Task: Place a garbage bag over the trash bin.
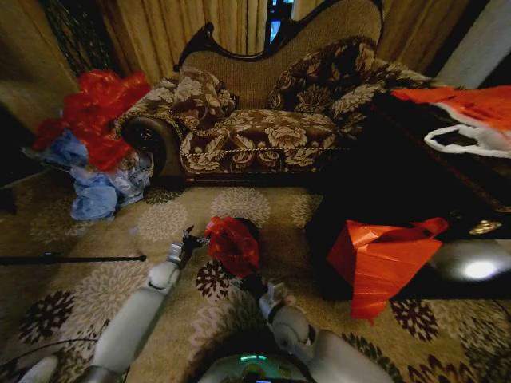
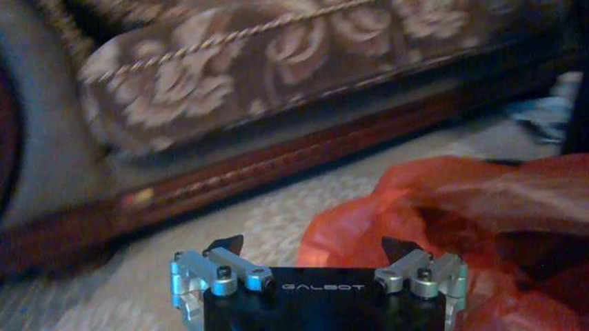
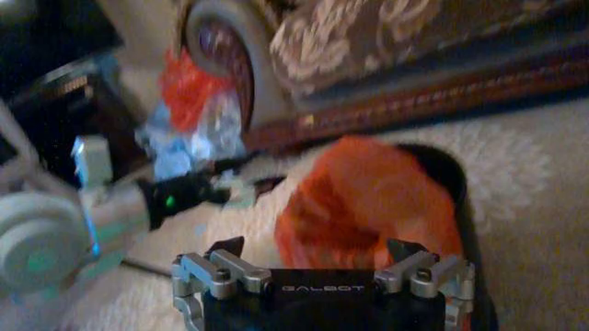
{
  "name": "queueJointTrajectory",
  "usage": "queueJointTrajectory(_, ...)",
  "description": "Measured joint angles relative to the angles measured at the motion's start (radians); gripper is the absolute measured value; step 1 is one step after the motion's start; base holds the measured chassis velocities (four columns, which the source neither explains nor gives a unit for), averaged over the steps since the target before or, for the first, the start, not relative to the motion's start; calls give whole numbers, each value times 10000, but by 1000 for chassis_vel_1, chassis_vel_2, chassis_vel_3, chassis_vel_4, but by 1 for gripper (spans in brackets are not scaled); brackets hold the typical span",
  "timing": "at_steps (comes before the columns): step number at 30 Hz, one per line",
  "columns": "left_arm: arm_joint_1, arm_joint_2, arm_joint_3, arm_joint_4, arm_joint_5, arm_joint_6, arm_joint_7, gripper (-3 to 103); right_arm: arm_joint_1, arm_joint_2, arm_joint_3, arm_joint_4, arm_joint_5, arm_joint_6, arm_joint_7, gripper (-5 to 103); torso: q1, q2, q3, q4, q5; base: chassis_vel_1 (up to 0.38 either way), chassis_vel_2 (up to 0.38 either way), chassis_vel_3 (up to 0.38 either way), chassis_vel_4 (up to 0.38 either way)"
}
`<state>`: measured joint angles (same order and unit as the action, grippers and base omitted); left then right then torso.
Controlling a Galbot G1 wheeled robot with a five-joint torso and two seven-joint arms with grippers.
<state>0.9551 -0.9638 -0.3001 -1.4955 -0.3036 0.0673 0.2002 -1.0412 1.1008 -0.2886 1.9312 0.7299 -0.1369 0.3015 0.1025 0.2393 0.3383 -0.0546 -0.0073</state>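
The garbage bag [image 1: 231,244], red and crinkly, lies bunched on top of the trash bin [image 1: 251,227], whose black rim shows behind it. In the head view my left gripper [image 1: 190,238] is just left of the bag. My right gripper [image 1: 254,284] sits close below the bag, on the near side. The left wrist view has the left gripper [image 2: 313,245] open, with the bag [image 2: 442,207] beside its far finger. In the right wrist view the right gripper [image 3: 315,247] is open just short of the bag [image 3: 363,200], with the bin's dark rim [image 3: 443,172] behind.
A floral sofa [image 1: 263,120] stands behind the bin. A heap of red and blue bags [image 1: 96,136] lies at its left end. A red-orange plastic sheet [image 1: 375,259] hangs off a dark table [image 1: 399,183] on the right. A thin black rod [image 1: 72,258] lies on the carpet at left.
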Motion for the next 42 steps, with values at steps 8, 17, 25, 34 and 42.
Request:
queueJointTrajectory(8, -1744, 1006, 656, 1466, 161, -899, 3228, 100, -580, 451, 1417, -227, -89, 19, -347, 100, 2, -1, 2, 2, -1, 0, 0, 0, 0)
queueJointTrajectory(17, -5193, 551, 2407, 4747, 1087, -2377, 6968, 100, -912, 837, 2406, -834, 7, 13, -621, 100, 3, -1, 3, -1, -1, 0, 0, 0, 0)
queueJointTrajectory(25, -6527, -90, 2802, 6188, 2348, -2920, 9073, 100, -985, 1295, 2547, -1313, -197, 36, -799, 100, 2, -1, 3, 4, 2, 0, 0, 0, 0)
queueJointTrajectory(34, -6302, -44, 2420, 5938, 2170, -2844, 8231, 100, -827, 1522, 2443, -1452, -153, 85, -872, 100, 2, -1, 2, 1, 1, 0, 0, 0, 0)
queueJointTrajectory(42, -5656, 435, 2258, 5130, 1373, -2253, 7867, 100, -382, 1883, 2098, -1728, 131, -18, -461, 100, 1, -1, 1, 5, 0, 0, 0, 0, 0)
